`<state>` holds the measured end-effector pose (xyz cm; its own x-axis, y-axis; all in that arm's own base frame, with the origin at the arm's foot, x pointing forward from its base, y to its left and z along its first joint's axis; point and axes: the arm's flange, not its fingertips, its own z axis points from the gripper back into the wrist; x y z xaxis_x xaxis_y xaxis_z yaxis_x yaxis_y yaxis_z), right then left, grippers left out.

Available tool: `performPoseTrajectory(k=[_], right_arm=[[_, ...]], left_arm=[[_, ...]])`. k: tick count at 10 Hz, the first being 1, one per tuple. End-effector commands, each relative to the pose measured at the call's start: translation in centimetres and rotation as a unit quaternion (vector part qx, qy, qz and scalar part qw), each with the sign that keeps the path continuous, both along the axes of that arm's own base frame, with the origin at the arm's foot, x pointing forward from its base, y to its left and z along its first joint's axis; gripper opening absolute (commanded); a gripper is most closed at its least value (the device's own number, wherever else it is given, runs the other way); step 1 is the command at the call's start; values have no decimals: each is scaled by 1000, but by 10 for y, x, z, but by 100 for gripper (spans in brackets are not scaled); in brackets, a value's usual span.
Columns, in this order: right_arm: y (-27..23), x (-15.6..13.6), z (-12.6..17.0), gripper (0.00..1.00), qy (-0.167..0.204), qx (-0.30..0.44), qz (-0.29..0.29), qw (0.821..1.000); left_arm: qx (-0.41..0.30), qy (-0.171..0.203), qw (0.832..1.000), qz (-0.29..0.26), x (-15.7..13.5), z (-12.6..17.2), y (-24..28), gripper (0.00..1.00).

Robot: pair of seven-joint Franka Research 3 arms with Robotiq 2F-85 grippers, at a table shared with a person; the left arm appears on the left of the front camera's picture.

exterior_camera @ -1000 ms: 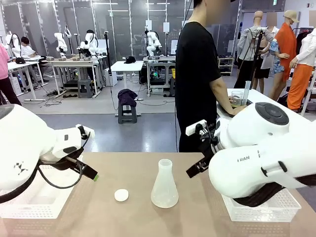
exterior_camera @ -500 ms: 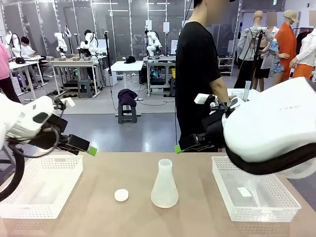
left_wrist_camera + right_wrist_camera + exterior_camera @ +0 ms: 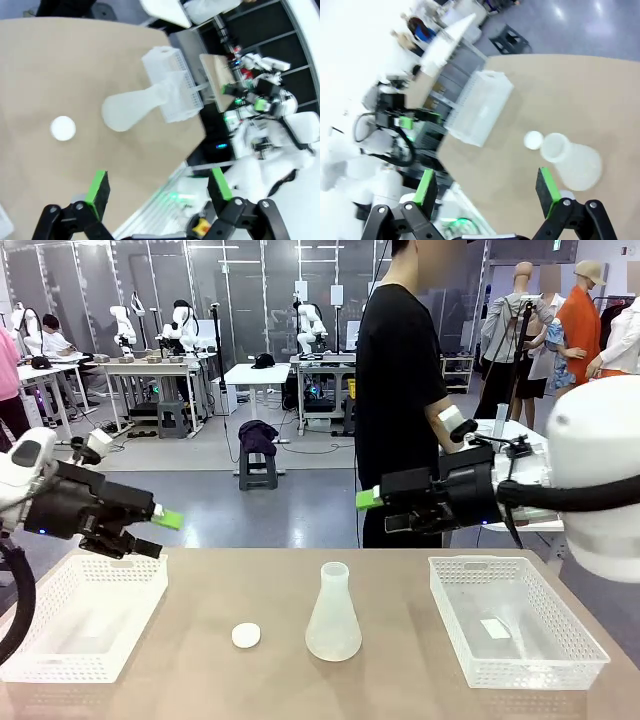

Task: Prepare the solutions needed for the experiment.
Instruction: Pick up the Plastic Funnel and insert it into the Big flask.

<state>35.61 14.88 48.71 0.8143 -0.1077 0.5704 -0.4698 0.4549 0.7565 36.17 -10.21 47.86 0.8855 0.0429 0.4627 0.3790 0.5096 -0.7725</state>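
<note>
A translucent whitish conical flask (image 3: pixel 333 615) stands upright at the table's middle, open-mouthed; any pale liquid in it is too faint to make out. A small white round cap (image 3: pixel 246 635) lies just left of it. My left gripper (image 3: pixel 157 533) hovers open above the left basket, well left of the flask. In the left wrist view the flask (image 3: pixel 135 105) and cap (image 3: pixel 63 128) lie far beyond the open left gripper (image 3: pixel 159 182). My right gripper (image 3: pixel 378 512) hangs open up and right of the flask. The right wrist view has the flask (image 3: pixel 572 162) and cap (image 3: pixel 533 140) beyond the empty right gripper (image 3: pixel 486 187).
A white mesh basket (image 3: pixel 60 645) sits at the table's left. Another basket (image 3: pixel 470 625) at the right holds a small white piece. A person in black (image 3: pixel 400 390) stands behind the far edge, turned toward a side table.
Both arms have lifted and drawn back from the table. The right arm swung up and away, uncovering the right basket. The flask and cap have not moved.
</note>
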Motion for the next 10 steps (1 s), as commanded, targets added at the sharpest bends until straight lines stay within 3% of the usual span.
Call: performPoseTrajectory(k=[1,2,4,5,6,7,8,9,10], right_arm=[[5,12,-18,100,24,67,-8,997],[4,12,-20,100,34,62,-15,997],[3,9,-20,100,24,50,-22,998],[4,8,-21,100,4,17,-39,999],[4,5,-22,100,-31,-19,-43,998],[3,4,-22,100,-46,-69,-80,993],[1,2,-21,100,-91,-121,-93,984],[-3,0,-16,100,-168,-204,-67,962],[-7,1,-9,100,-220,-314,-39,923]], left_arm=[[-74,38,996,26,13,-8,10,100],[-103,66,991,47,14,-9,17,100],[-114,54,991,35,15,-11,17,100],[-99,21,994,25,13,-11,18,100],[-125,69,989,44,12,-9,24,100],[-125,69,989,44,12,-9,24,100],[-125,69,989,44,12,-9,24,100],[-125,69,989,44,12,-9,24,100],[-125,69,989,44,12,-9,24,100]])
